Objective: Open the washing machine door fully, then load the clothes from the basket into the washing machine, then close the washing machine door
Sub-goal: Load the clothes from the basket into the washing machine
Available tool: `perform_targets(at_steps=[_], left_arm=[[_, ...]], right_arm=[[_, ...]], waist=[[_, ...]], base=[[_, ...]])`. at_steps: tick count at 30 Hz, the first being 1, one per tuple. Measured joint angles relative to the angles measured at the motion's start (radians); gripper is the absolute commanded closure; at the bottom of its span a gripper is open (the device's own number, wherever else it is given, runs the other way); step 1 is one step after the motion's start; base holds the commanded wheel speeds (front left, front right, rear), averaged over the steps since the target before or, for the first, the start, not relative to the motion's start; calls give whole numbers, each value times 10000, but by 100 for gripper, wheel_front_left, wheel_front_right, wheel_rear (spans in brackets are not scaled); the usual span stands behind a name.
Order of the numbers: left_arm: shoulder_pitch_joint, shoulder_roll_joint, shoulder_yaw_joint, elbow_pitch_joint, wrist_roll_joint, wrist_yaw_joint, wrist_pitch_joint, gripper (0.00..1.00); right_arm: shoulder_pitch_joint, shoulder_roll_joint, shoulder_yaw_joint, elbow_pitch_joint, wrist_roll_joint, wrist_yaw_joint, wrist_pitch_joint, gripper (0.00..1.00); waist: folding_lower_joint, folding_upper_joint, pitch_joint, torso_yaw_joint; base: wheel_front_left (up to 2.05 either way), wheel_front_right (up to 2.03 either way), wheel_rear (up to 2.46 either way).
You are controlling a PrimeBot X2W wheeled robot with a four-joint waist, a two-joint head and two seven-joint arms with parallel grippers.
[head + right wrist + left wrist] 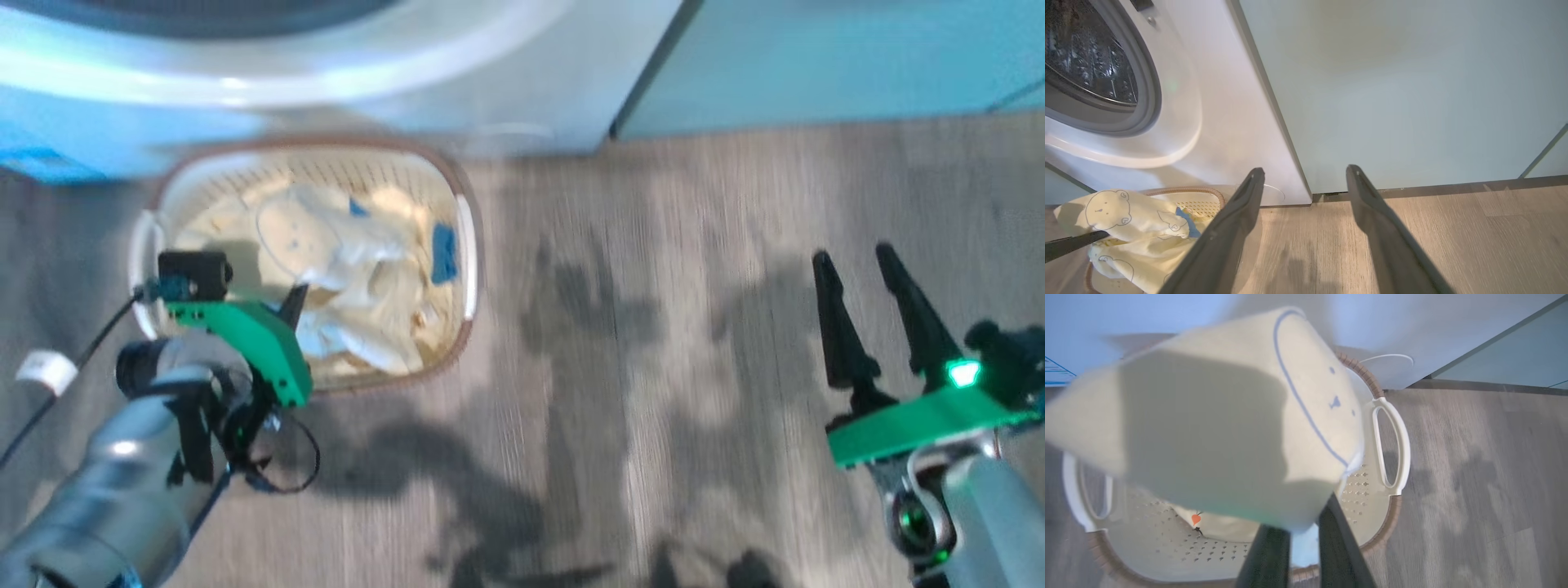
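Note:
The cream basket stands on the floor right in front of the white washing machine. Pale yellow bear-print clothes with blue trim lie in it. My left gripper is over the basket's near left side, shut on one of the clothes, which hangs lifted above the basket. My right gripper is open and holds nothing, over the floor well to the right. In the right wrist view the machine's steel drum and grey seal show uncovered. The door is out of view.
Pale teal cabinets stand to the right of the machine, with their base along the wood floor. A black cable runs off my left wrist. A blue sticker sits low on the machine's front.

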Motion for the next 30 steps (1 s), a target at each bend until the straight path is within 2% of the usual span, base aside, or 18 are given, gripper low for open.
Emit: perform_targets(at_steps=[4, 12, 17, 22, 30], left_arm=[[495, 125, 416, -293, 261, 0, -56, 100], [1886, 301, 3375, -1701, 2359, 48, -82, 100], [3215, 242, 4823, -2846, 3731, 205, -81, 100], [4333, 29, 5791, -3787, 4644, 242, -81, 100], [5483, -113, 7104, -4660, 5338, 284, -82, 100]], right_arm=[[559, -50, -234, 52, 203, 0, 0, 0], [1547, -194, -426, 182, 322, 0, 0, 0], [1938, -236, -616, 230, 326, 0, 0, 0], [2333, -249, -796, 215, 324, 0, 0, 0], [2797, -274, -1085, 86, 291, 0, 0, 0]], waist=[[0, 0, -929, 145], [0, 0, -2644, 431], [0, 0, -3546, 624], [0, 0, -4302, 840], [0, 0, -5137, 1162]], base=[[0, 0, 0], [0, 0, 0], [0, 0, 0], [0, 0, 0], [0, 0, 0]])
